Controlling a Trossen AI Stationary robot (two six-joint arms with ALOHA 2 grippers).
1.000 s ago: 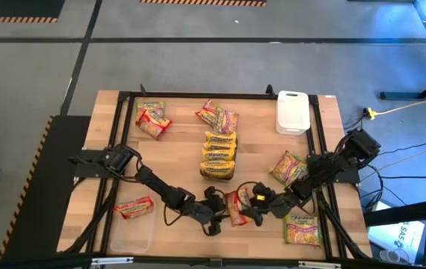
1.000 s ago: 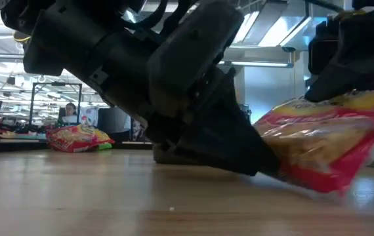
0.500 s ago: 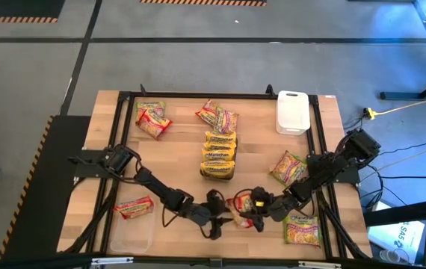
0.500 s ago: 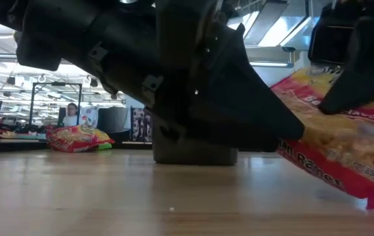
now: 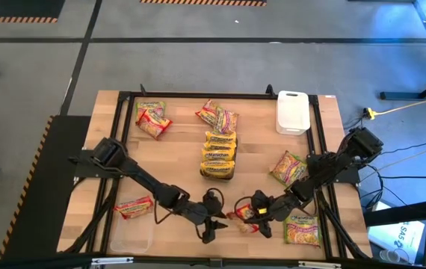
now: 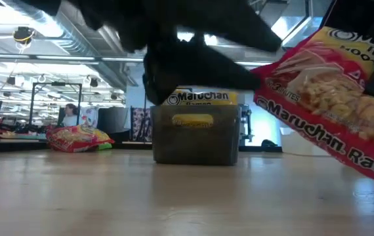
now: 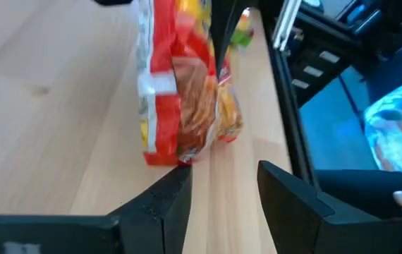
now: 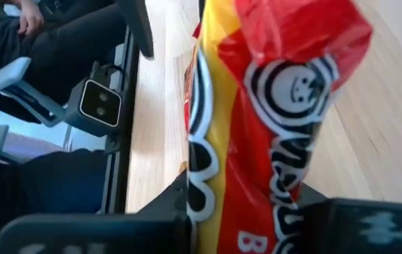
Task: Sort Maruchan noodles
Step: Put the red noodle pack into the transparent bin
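Right tool (image 5: 252, 217) clamped on red Maruchan packet (image 5: 244, 217), lifted off counter (image 5: 176, 161), tilted in low view (image 6: 334, 105). Left tool (image 5: 214, 224) just beside packet, fingers (image 7: 160, 201) apart, gripping nothing. Dark tray (image 6: 195, 137) beyond tools holds four yellow packets (image 5: 218, 155). Clear tray (image 5: 132, 237) beside left arm holds one red packet (image 5: 134, 207). White tray (image 5: 292, 112) far from both tools. Loose packets: two pairs at far edge (image 5: 152, 118) (image 5: 217, 116), two green-pink near right arm (image 5: 288, 169) (image 5: 303, 229).

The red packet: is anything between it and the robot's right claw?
No. The right gripper already has the red packet pinched between its fingers, lifted above the table. The left gripper sits open just beside it, not touching.
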